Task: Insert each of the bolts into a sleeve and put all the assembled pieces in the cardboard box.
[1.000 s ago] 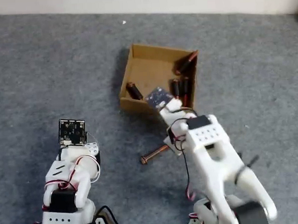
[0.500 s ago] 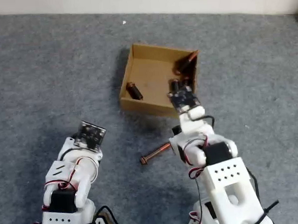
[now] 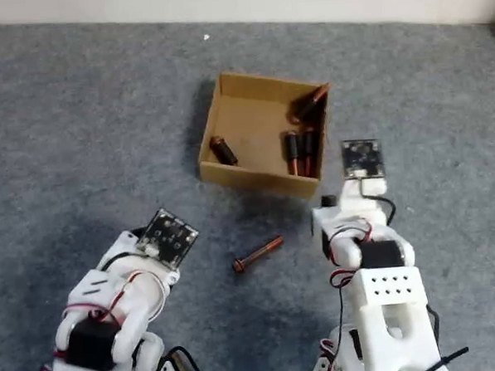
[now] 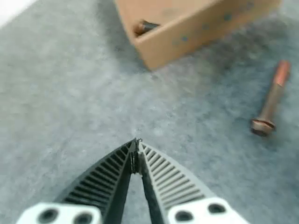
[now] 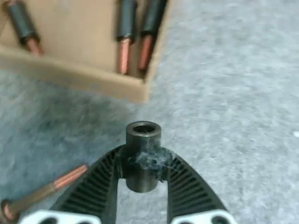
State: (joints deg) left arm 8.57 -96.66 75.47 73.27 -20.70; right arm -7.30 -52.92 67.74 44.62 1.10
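While right gripper (image 5: 143,163) held sleeve (image 5: 143,137) clamped beside box (image 3: 247,175), left gripper (image 4: 136,156), jaws together, empty, likely needed opening, then grasping bolt (image 3: 258,254) before box near head

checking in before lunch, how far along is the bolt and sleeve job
Done: about four assembled pieces lie in the cardboard box. In hand: the right gripper is shut on an empty sleeve; the left gripper is shut and empty. Left: one bolt lies loose on the carpet, to be put in that sleeve and boxed.
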